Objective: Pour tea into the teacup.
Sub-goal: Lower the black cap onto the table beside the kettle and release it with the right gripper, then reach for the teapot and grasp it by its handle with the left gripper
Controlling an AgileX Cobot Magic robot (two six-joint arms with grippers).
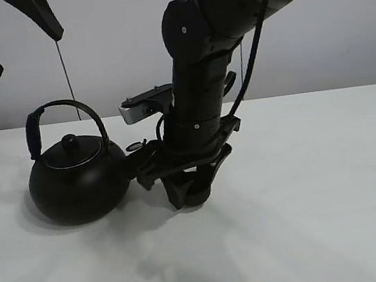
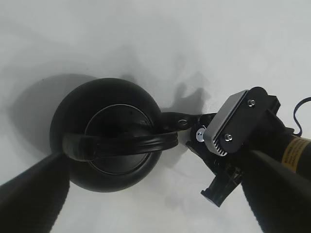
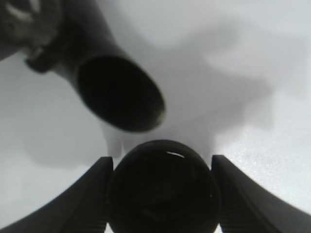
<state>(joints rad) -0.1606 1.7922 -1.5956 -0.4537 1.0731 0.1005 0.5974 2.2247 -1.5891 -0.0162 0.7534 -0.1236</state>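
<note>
Here's the table (image 1: 322,199), a plain white matte top running right across the high view, soft grey shadows pooling on it. On its left part sits the kettle (image 1: 78,181), round, black and upright, lid on, arched handle standing over it, belly planted squarely on the white with a dark shadow ringing its base. Its spout (image 3: 121,92) points toward the middle of the table. And just beyond that spout, close by but not touching it, there's the teacup (image 3: 163,189), small, black and mouth up, right down at the surface. Its foot is hidden, so actual contact with the top can't be told.
</note>
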